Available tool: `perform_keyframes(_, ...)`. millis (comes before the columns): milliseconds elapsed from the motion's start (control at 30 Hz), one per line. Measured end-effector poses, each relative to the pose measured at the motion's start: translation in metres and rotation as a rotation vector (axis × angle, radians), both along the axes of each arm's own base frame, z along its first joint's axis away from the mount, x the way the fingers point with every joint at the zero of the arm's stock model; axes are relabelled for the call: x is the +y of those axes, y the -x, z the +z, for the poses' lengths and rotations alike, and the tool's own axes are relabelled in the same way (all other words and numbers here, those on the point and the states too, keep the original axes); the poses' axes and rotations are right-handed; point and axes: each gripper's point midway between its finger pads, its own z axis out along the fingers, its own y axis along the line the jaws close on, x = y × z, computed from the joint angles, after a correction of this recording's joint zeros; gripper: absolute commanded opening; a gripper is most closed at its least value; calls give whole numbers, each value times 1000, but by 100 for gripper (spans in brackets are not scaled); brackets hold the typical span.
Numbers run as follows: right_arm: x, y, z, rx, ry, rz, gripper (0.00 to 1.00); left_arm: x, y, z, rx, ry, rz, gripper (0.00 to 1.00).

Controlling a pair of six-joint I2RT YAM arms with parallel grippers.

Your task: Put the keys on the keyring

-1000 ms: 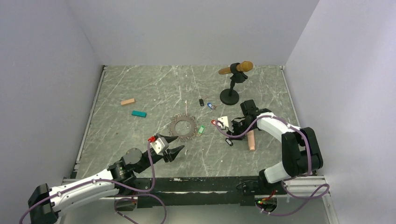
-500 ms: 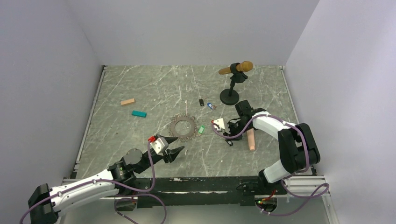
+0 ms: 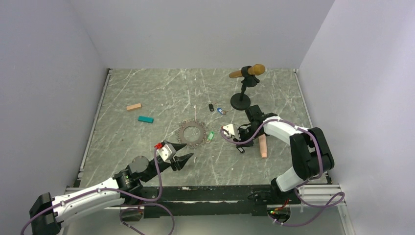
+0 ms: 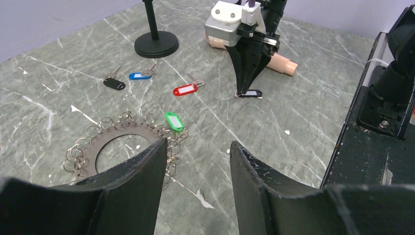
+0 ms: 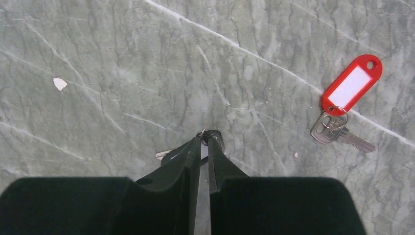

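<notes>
Top view: my left gripper (image 3: 183, 159) hangs with its fingers apart close to the counter's near edge, just short of the keyring (image 3: 191, 132) at mid-counter. My right gripper (image 3: 239, 145) stands tip-down between the keyring and the right edge.

Left wrist view: its tips meet the black-tagged key (image 4: 249, 93). The red-tagged key (image 4: 186, 90) lies near.

Right wrist view: my fingers are closing on that key's small loop (image 5: 210, 133).

Procedure: confirm the pinch holds the loop, not the tag. Lift vertically and slowly, without dragging.

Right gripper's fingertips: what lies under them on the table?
A small metal key with a black plastic tag. Its ring shows at the right gripper, which hides most of it in the wrist view.
</notes>
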Motion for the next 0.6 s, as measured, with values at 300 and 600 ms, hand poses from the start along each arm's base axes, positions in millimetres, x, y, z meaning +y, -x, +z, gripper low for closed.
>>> perform_keyframes(300, 2, -5, 1, -6, -2, -10, 8, 0, 0, 0, 0, 0, 0, 55)
perform_keyframes(600, 4, -10, 2, -1, -4, -24, 0, 0, 0, 0, 1, 0, 0, 55)
